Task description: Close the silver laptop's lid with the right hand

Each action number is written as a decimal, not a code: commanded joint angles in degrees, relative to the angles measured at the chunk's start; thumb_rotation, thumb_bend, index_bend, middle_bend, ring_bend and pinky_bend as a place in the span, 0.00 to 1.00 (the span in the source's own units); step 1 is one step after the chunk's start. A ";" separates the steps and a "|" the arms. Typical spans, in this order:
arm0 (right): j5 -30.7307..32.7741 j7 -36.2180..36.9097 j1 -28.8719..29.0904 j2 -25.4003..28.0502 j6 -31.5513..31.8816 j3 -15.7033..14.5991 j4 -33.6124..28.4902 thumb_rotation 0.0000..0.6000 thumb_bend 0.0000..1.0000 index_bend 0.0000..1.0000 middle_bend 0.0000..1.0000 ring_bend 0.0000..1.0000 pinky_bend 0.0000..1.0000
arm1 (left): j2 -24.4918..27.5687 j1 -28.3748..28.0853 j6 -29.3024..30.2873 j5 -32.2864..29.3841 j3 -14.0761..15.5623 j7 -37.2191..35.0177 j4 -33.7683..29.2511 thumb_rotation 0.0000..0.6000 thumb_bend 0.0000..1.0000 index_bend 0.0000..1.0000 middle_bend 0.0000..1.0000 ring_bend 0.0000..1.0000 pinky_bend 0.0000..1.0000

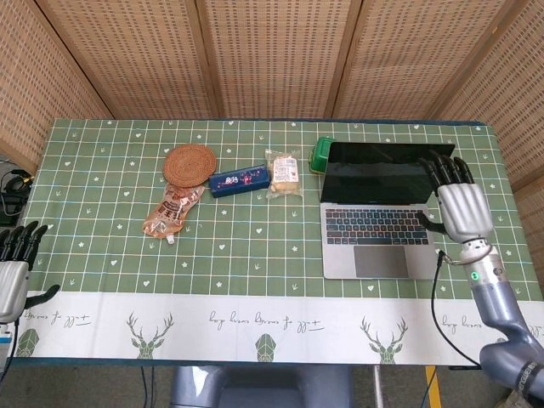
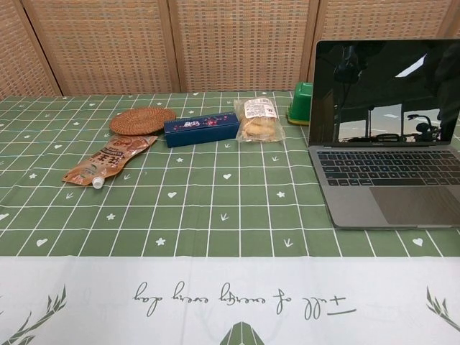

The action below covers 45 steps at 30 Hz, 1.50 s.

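Note:
The silver laptop [image 1: 378, 225] stands open on the right of the table, its dark screen [image 2: 384, 90] upright and facing me. My right hand [image 1: 459, 202] hovers at the laptop's right edge, fingers spread and pointing toward the lid's top right corner, holding nothing. Whether it touches the lid I cannot tell. My left hand [image 1: 13, 272] hangs at the table's near left corner, fingers apart and empty. The chest view shows the laptop but neither hand.
Left of the laptop lie a green container [image 1: 320, 154], a wrapped snack bag [image 1: 283, 172], a blue box [image 1: 239, 179], a woven round coaster [image 1: 190, 162] and an orange pouch [image 1: 170, 210]. Woven screens stand behind the green checked tablecloth [image 1: 102, 195].

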 commanded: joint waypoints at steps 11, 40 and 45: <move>12.98 -5.97 11.42 -2.60 -10.68 4.03 10.72 1.00 0.97 0.22 0.08 0.00 0.02 | -1.47 -1.27 -1.95 -0.98 -0.09 1.59 1.54 1.00 0.17 0.00 0.00 0.00 0.00; 24.33 -13.52 23.86 -16.79 -23.70 -1.91 43.79 1.00 1.00 0.34 0.23 0.14 0.13 | -3.20 -2.91 -4.19 -1.39 0.85 5.11 2.68 1.00 0.17 0.00 0.00 0.00 0.00; 23.85 -12.87 24.13 -17.35 -24.21 -2.35 44.36 1.00 1.00 0.36 0.25 0.15 0.15 | -3.13 -3.12 -4.57 -1.53 0.92 4.99 2.58 1.00 0.17 0.00 0.00 0.00 0.00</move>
